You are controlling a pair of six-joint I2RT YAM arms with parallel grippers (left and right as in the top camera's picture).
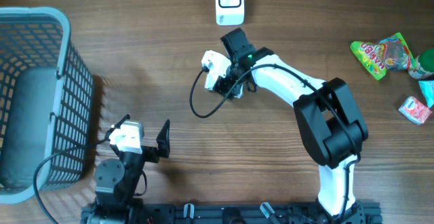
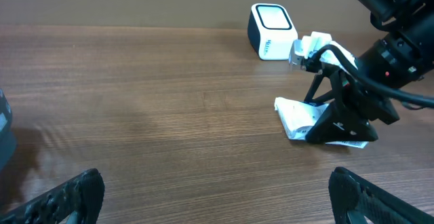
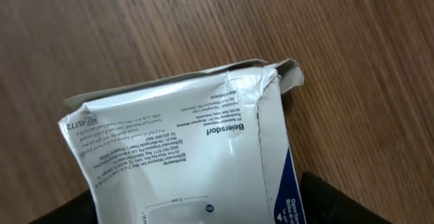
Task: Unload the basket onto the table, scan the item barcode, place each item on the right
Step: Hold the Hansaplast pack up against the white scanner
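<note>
Overhead: the right tool (image 1: 232, 90) is down at mid-bench (image 1: 135, 61), near the scanner (image 1: 229, 1) at the far edge.
Left wrist: the left tool (image 2: 217, 209) gapes wide. The right tool straddles the white packet (image 2: 293, 115) lying on the bench.
Right wrist: the packet's printed back fills the view; I cannot tell if it is gripped.

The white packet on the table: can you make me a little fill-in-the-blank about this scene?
The white packet lies on the wooden ____.
The gripper over it belongs to the ____ arm.
The left gripper, beside the basket, has its jaws wide ____.
Missing words: table; right; open.
</note>
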